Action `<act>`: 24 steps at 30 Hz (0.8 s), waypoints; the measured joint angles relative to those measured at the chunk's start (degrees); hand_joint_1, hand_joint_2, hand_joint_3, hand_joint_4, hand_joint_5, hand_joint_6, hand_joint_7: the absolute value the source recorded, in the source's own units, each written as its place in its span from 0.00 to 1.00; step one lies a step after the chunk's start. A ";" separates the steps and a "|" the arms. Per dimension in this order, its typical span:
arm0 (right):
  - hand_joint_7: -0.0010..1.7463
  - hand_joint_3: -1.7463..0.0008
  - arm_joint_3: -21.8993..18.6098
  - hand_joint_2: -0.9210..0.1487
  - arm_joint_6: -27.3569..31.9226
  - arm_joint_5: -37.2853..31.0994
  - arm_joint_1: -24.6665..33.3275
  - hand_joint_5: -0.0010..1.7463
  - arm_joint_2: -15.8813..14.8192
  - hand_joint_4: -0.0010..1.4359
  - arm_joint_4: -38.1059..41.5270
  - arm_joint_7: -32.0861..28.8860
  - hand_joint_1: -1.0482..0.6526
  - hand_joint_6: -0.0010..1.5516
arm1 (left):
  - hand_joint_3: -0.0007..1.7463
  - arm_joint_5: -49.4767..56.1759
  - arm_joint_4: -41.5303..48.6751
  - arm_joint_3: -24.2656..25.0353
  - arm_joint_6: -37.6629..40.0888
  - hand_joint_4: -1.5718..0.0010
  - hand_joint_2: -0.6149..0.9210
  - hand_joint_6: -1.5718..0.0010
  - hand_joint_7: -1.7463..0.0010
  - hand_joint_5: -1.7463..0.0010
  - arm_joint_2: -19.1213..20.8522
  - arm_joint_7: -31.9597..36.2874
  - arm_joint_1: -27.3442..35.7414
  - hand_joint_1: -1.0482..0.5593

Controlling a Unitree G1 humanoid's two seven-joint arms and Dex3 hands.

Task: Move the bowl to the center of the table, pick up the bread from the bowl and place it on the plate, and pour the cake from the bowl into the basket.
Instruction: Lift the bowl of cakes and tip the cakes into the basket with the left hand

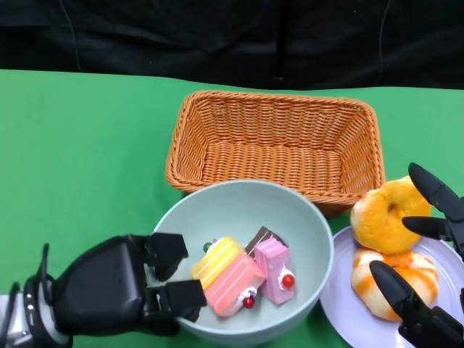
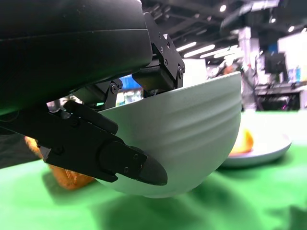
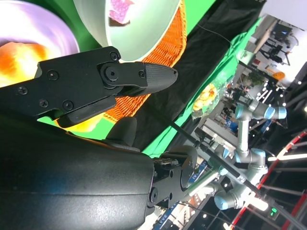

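Note:
A pale green bowl [image 1: 290,210] stands at the front middle, just before the wicker basket [image 1: 275,145]. In it lie cake pieces [image 1: 246,274], striped yellow and pink, one with a cherry. My left hand [image 1: 109,290] grips the bowl's near left rim, fingers inside and outside the wall [image 2: 192,129]. Two orange breads lie on the lavender plate [image 1: 339,301]: one [image 1: 399,279] flat, the other [image 1: 384,214] propped on top of it. My right hand [image 1: 410,304] hovers over the plate with fingers spread; two fingertips [image 1: 435,192] are well above the upper bread, and the thumb is apart from it.
The basket holds nothing and nearly touches the bowl's far rim. The plate sits right beside the bowl at the front right. Green cloth [image 1: 80,159] covers the table, with open room at the left. A black curtain [image 1: 217,36] hangs behind.

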 measured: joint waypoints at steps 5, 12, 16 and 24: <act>0.40 0.79 -0.30 0.00 -2.61 0.05 -0.43 0.70 -0.26 0.03 2.38 -0.96 0.39 0.00 | 0.08 -4.70 -4.26 3.32 -1.19 0.41 1.00 0.58 0.00 0.00 1.31 -5.51 2.03 0.48; 0.40 0.79 -0.51 0.00 -3.50 0.06 -0.61 0.70 -0.26 0.03 3.09 -1.09 0.39 0.00 | 0.08 -5.88 -5.12 5.06 -2.09 0.41 1.00 0.58 0.00 0.00 1.28 -8.23 3.78 0.48; 0.40 0.79 -0.52 0.00 -3.65 0.05 -0.61 0.70 -0.25 0.03 3.27 -1.09 0.39 0.00 | 0.08 -5.88 -5.17 6.06 -2.48 0.41 1.00 0.58 0.00 0.00 1.20 -8.76 3.91 0.48; 0.43 0.79 -0.63 0.00 -5.10 0.74 -0.77 0.71 -0.35 0.05 4.97 -1.45 0.36 0.00 | 0.44 -11.42 -6.57 7.22 -4.41 0.40 0.82 0.58 0.00 0.00 0.85 -13.21 4.47 0.52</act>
